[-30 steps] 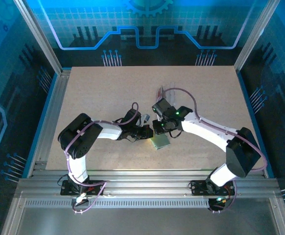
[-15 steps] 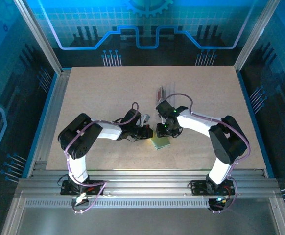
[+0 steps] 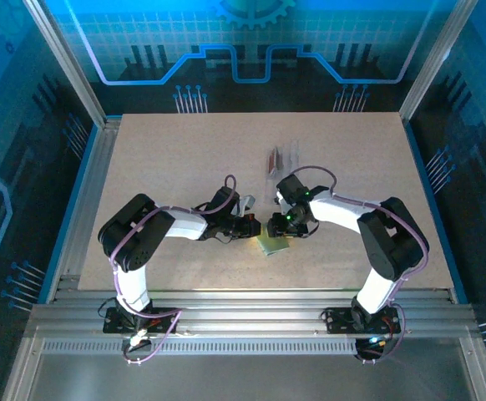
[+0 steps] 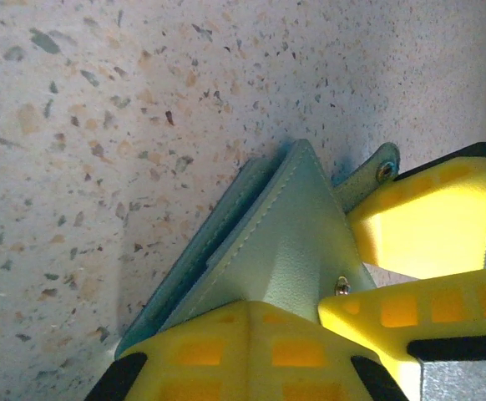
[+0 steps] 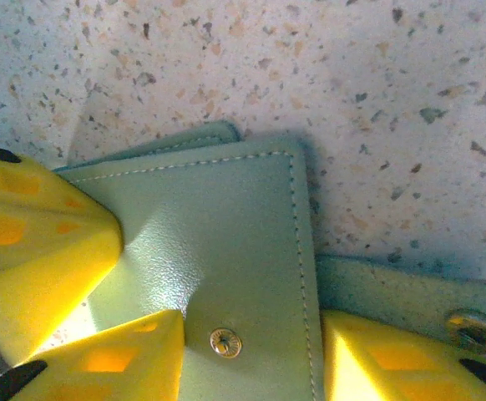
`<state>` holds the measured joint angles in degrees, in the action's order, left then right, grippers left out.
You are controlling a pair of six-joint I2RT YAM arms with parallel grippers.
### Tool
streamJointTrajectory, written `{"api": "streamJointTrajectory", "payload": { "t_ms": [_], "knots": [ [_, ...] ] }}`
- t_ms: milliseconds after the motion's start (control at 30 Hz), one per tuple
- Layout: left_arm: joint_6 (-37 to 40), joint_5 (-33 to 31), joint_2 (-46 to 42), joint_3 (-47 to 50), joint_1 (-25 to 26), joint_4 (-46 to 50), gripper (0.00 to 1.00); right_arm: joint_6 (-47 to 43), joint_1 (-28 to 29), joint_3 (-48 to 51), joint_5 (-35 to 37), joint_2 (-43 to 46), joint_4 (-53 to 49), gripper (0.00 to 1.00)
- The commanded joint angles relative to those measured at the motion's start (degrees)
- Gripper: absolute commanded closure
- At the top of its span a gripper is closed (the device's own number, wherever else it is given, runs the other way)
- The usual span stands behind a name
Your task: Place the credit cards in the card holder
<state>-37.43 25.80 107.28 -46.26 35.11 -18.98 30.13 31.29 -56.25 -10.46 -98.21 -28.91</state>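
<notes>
The card holder (image 3: 272,244) lies on the tabletop (image 3: 168,167) near its front middle, where both arms meet. The left tool (image 3: 257,227) is closed tightly on one corner of it. I judge this grip is there to keep the holder steady and a little lifted, so that its layers can be parted. The right tool (image 5: 251,351) has its fingers half apart over the holder's face, one on each side of the small metal snap (image 5: 224,342). Nothing seems pinched between them. Probably it is looking for the flap edge, to open a pocket.

The holder is pale grey-green with a soft shine, fine stitching along the border, and a short strap (image 5: 468,330) with a stud. The credit cards (image 3: 272,159) seem to lie further back, well apart from it; I can make out only a red piece.
</notes>
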Motion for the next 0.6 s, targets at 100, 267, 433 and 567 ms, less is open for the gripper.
{"api": "streamJointTrajectory", "payload": {
  "t_ms": [100,267,433,567],
  "knots": [
    [0.91,-5.59,5.03,4.41,0.14,9.90,1.00,-0.77,0.25,-0.43,-4.30,3.02,0.35,0.62],
    [0.44,-5.68,5.64,5.81,0.17,8.37,1.00,-0.82,0.86,-1.27,-4.65,3.99,-0.36,0.72],
    [0.14,-5.76,5.67,6.40,0.17,7.73,1.00,-1.02,1.94,-3.50,-3.20,3.12,-2.34,0.73],
    [0.03,-5.85,5.57,6.36,0.21,7.67,1.00,-1.24,3.90,-6.76,2.50,0.79,-7.33,0.69]
  ]
}}
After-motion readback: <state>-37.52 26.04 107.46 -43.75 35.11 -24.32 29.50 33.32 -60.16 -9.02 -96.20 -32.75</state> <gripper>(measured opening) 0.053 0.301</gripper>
